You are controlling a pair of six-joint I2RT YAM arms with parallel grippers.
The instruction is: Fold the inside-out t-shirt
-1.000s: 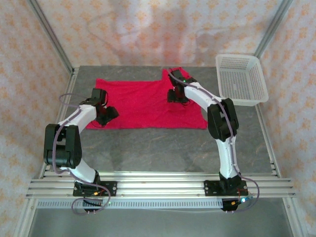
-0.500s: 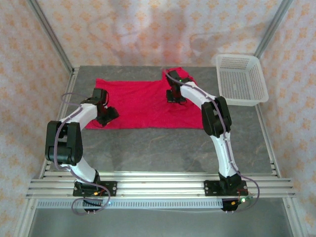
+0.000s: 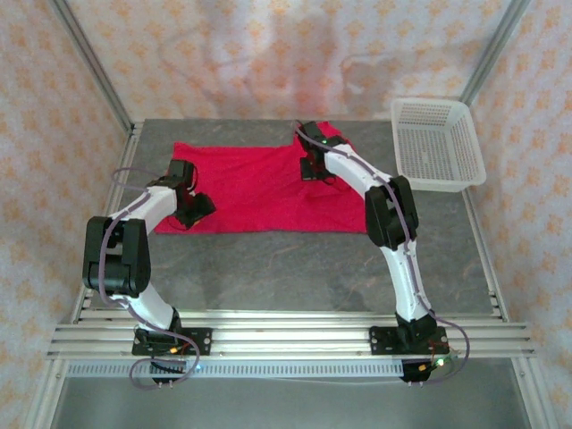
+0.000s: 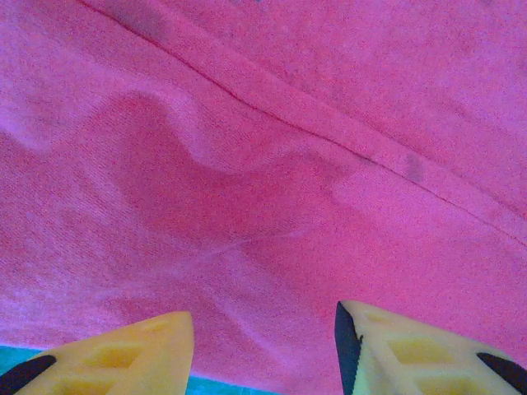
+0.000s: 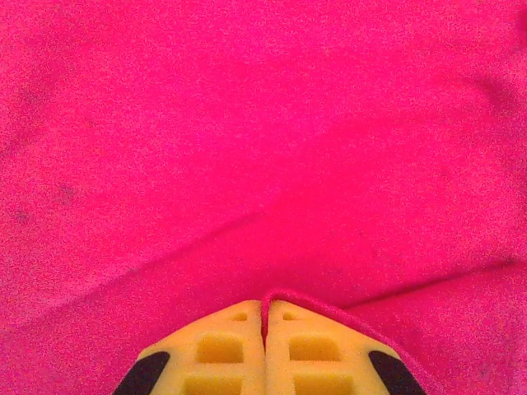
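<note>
Right gripper (image 5: 263,306) is pinched tight on a ridge of the inside-out t-shirt (image 3: 255,183), while the left gripper (image 4: 263,321) gapes half-wide over its hem. Bare table (image 3: 295,259) lies at six o'clock, the basket (image 3: 438,143) at two.

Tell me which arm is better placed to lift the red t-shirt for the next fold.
Right, probably. The right gripper is shut with a ridge of the t-shirt pinched in its jaws, while the left gripper stands open over the cloth's near edge, gripping nothing.

The t-shirt (image 4: 272,164) was cut off by the edges of both wrist views. From above, the right arm (image 3: 353,170) covered part of its far right end.
</note>
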